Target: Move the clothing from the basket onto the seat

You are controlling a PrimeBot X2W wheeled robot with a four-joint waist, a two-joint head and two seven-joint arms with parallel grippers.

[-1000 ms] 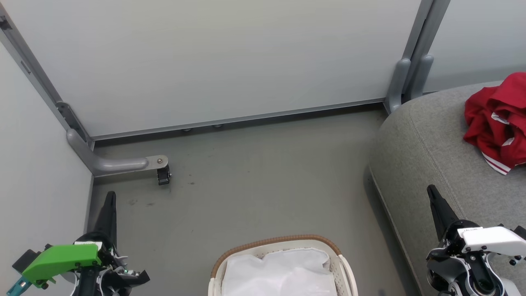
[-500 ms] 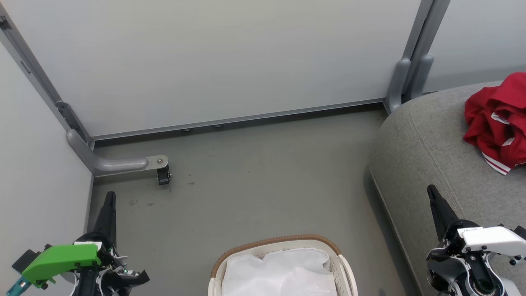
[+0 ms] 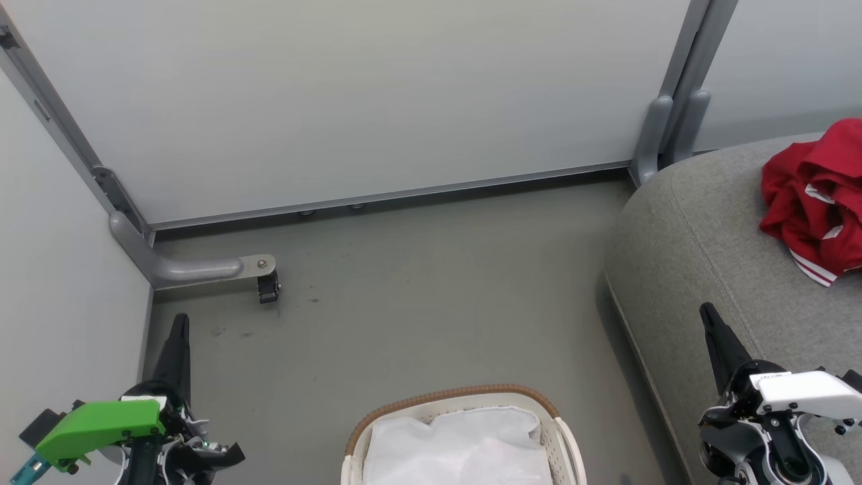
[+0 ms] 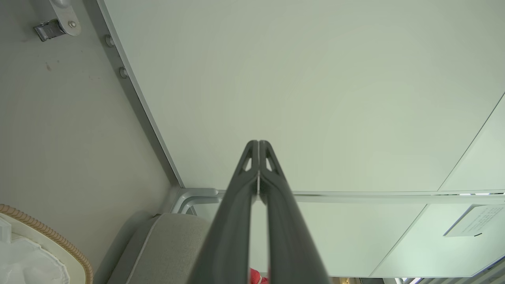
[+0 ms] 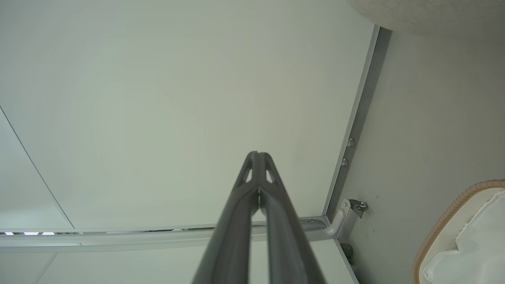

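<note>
Head view: floor between basket, seat

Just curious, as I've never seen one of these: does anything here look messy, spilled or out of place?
Nothing looks spilled or broken. The one untidy thing is the red clothing, lying in a crumpled heap on the grey seat rather than folded. Inside the basket, white lining shows.

Left hand: green casing, dark tapered tip; right hand: white casing.
</note>
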